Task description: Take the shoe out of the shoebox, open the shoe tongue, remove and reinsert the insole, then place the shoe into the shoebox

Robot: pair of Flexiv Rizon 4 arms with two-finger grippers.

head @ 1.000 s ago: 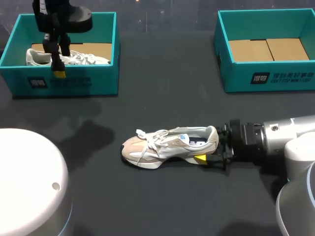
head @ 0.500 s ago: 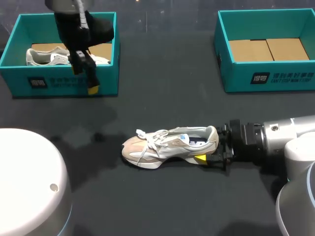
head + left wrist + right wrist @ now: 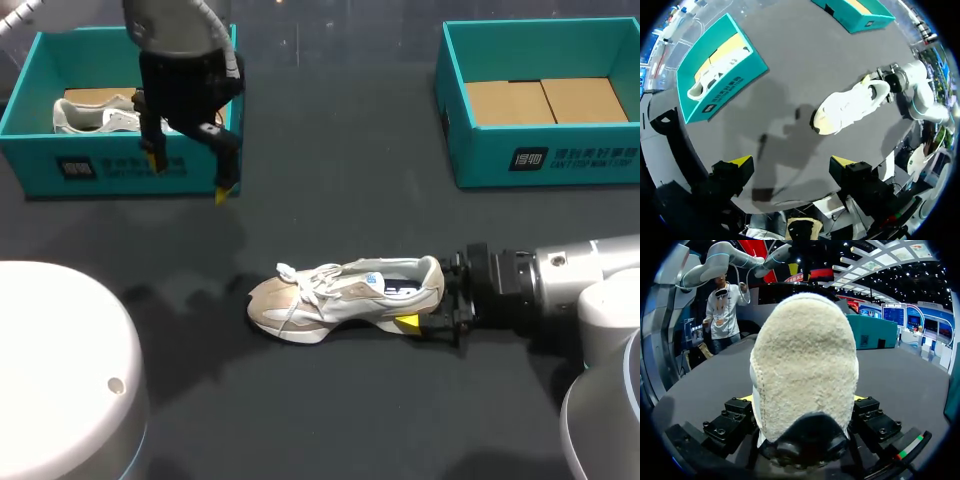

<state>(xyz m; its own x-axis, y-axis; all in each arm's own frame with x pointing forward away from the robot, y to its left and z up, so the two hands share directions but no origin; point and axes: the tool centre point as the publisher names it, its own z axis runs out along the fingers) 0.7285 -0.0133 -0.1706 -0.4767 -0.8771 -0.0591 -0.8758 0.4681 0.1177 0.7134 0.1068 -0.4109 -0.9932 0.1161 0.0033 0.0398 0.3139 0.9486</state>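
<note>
Head view shows your right tool (image 3: 432, 300) clamped on the heel of the shoe (image 3: 340, 298), which lies mid-tabletop (image 3: 340, 180), toe pointing left, nearer than the left shoebox (image 3: 35, 160) and the right shoebox (image 3: 480, 160). Your left tool (image 3: 187, 176) hangs spread wide and empty just in front of the left shoebox. Tugging at the laces (image 3: 305, 285) could swing the shoe about that single heel hold or slip it free, and a loose lace may snag a finger.
</note>
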